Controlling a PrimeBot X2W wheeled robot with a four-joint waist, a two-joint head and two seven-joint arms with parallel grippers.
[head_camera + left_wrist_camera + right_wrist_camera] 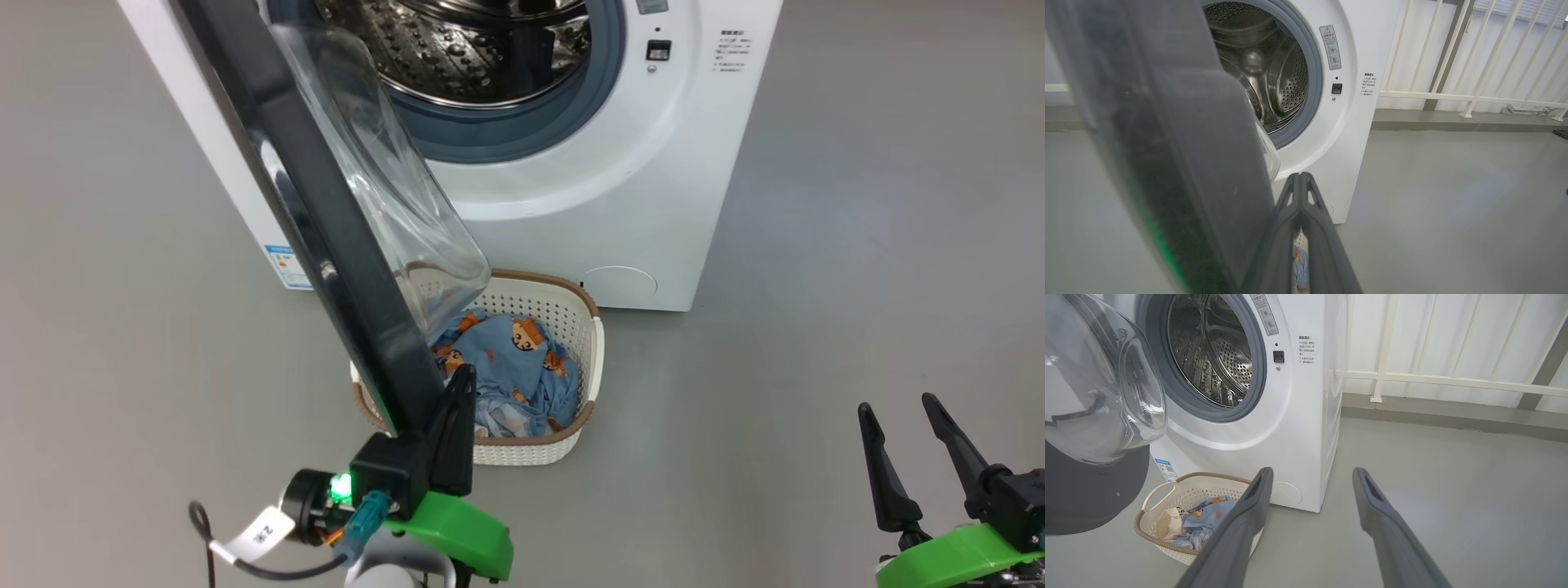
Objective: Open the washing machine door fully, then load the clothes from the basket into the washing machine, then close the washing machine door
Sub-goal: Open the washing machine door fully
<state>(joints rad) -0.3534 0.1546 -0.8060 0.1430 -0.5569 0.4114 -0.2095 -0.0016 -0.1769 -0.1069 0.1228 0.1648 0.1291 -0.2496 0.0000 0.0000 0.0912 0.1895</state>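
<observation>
My left gripper [463,384] is clenched empty, its fingers laid against the round glossy black-ringed glass door [326,220], probably to push it toward 9 o'clock, off the white front-loading washing machine [571,204]. My right gripper [898,406], at 4 o'clock, is released. The blue bear-print clothes [522,359] lie in the cream perforated plastic basket [531,451], at 6 o'clock from the drum.

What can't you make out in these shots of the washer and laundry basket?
Head view: the black-ringed glass door hides the left part of the cream perforated basket.
Head view: the top edge cuts off the white washing machine's steel drum.
Right wrist view: label text too small to read.
</observation>
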